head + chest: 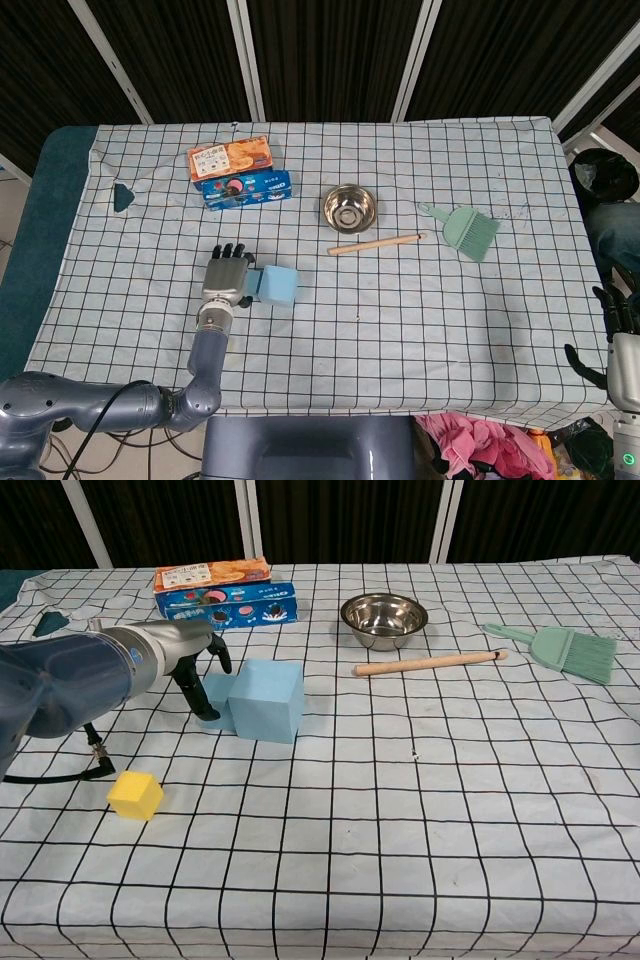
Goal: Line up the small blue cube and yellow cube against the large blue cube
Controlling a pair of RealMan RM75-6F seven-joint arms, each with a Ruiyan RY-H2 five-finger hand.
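The large blue cube (268,700) sits left of the table's middle, also seen from the head view (279,285). The small blue cube (218,697) touches its left face. My left hand (190,660) rests against the small cube, with dark fingers (196,695) down its left side and one finger raised behind it. In the head view this left hand (227,280) lies directly left of both blue cubes. The yellow cube (135,794) stands alone near the front left, apart from the others. My right hand (618,340) hangs off the table's right edge, fingers apart and holding nothing.
Two snack boxes (222,593) are stacked at the back left. A steel bowl (384,619), a wooden stick (428,663) and a green brush (565,649) lie at the back right. A black cable (70,765) trails beside the yellow cube.
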